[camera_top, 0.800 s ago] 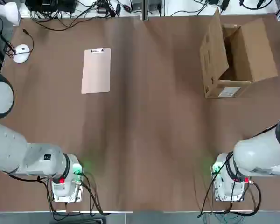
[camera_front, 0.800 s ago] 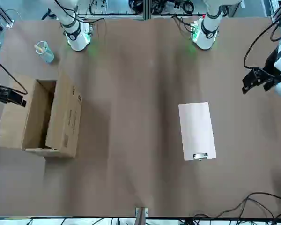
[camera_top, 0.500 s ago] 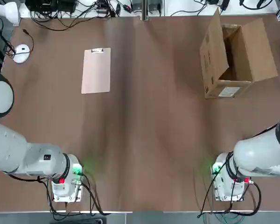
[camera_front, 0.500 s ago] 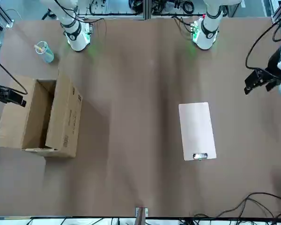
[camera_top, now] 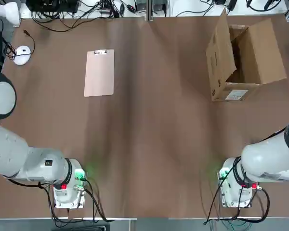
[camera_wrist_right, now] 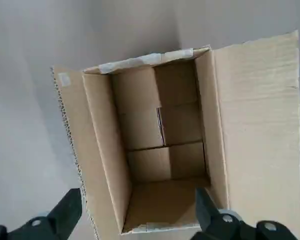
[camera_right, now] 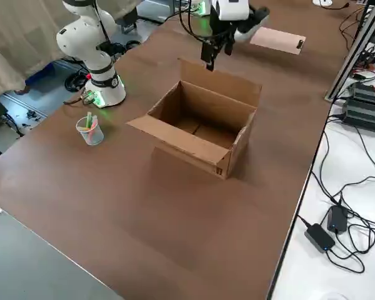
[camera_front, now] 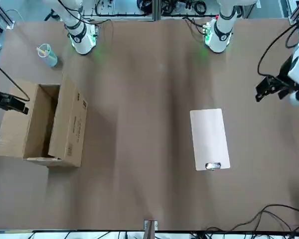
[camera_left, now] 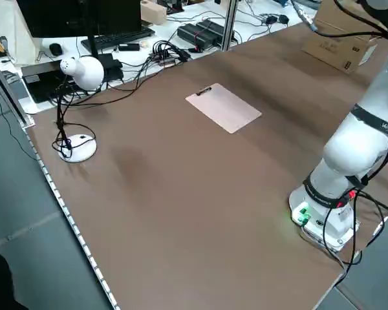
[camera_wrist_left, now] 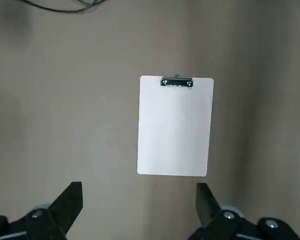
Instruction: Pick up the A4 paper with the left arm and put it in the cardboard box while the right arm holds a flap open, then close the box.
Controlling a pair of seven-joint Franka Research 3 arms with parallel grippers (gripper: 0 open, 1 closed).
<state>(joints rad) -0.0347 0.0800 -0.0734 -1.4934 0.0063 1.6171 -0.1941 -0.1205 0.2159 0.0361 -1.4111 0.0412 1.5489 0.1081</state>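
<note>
Left gripper (camera_front: pixel 267 89) shifted slightly (arm cut off); A4 paper (camera_top: pixel 99 73) untouched.

Left arm (camera_top: pixel 9 159): base at 7 o'clock of the overhead view, links reaching up along the left edge. Left pincer (camera_front: pixel 269 89) hangs high at 3 o'clock in the front view, fingers (camera_wrist_left: pixel 65 205) spread wide, nothing between them.

Right arm (camera_top: pixel 269 161): base at 5 o'clock overhead. Right pincer (camera_right: pixel 211 53) points down, fingers (camera_wrist_right: pixel 70 210) likewise wide apart, holding nothing.
</note>
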